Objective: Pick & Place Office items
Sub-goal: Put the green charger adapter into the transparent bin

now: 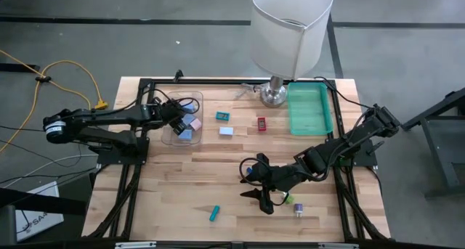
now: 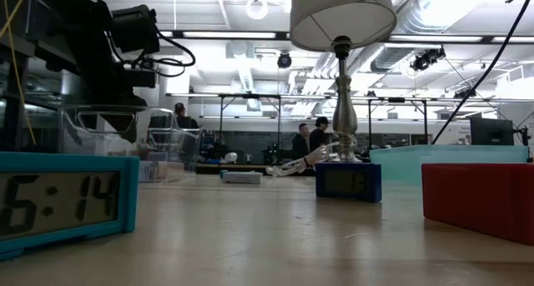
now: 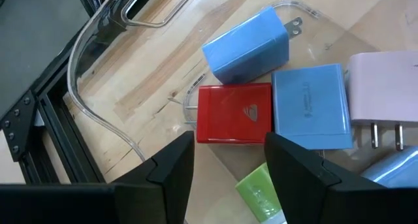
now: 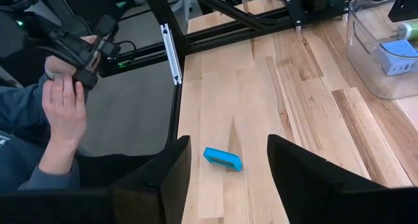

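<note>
Currently left gripper (image 3: 226, 162) is hovering open over the clear bin (image 1: 168, 136), red charger (image 3: 233, 113) lying inside among blue ones. Right gripper (image 4: 226, 160) is sitting open, near the teal piece (image 4: 223, 159) on the table (image 1: 189, 184).

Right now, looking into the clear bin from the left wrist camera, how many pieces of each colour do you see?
Light blue blocks: 3, one cut off at the edge
Red block: 1
Pink block: 1
Green piece: 1
Total: 6
</note>
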Controlling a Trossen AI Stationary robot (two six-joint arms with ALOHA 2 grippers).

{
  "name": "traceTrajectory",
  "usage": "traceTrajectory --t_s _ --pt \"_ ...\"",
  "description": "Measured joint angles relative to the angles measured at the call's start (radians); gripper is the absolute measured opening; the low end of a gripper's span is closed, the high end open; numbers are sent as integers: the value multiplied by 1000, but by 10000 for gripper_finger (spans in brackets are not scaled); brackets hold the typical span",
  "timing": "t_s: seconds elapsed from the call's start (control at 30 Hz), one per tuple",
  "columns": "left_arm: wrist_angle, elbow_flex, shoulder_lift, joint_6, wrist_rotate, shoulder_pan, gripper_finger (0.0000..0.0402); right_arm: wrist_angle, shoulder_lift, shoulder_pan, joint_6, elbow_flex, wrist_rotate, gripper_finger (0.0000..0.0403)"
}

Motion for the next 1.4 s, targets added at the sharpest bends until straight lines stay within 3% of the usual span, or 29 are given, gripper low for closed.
traceTrajectory --t_s 0.43,0.7,1.07,1.4 --pt "145 6 -6 127 0 -14 177 0 0 0 0 0 0 189" --pt "224 10 -127 234 -1 -87 177 0 0 0 0 0 0 189" --pt "277 10 -302 253 0 -375 177 0 0 0 0 0 0 189" --pt "468 10 -245 250 0 -645 177 0 0 0 0 0 0 189"
